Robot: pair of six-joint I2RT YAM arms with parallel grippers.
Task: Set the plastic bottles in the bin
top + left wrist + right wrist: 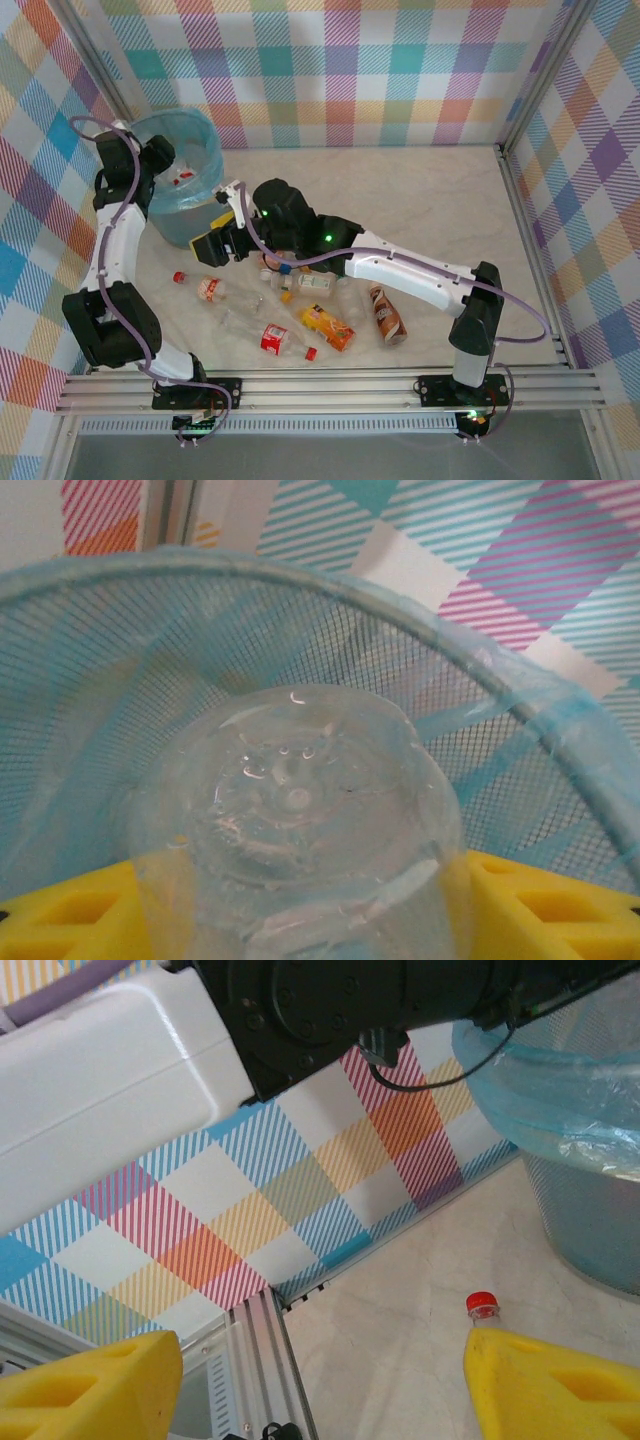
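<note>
The pale table (420, 190) carried the bin (178, 228) at its far left, with the left arm (112, 250) bent up over its rim and the right arm (400, 265) stretched across towards its base. Most of the plastic bottles lay loose between the arms: one with a red label (272, 338), an orange one (328, 328), a brown one (386, 315) and a red-capped one (205, 288) nearest the bin. In the left wrist view the left gripper (300, 910) held a clear bottle (295, 800) between its yellow fingers (60, 915), base forward over the lined mesh. The right gripper (215, 243) stood wide and empty just beside the bin wall. The red cap (482, 1307) showed beyond one of its fingers. The clear bottle looked well inside the rim, so a drop would probably land. If it was let go while tilted, it could catch the loose bag edge and hang there. The likelier trouble was crowding. With the right gripper so close to the bin, a careless reach could shove the bin or clip the left arm. The red-capped bottle could also roll away if only one finger struck it.
</note>
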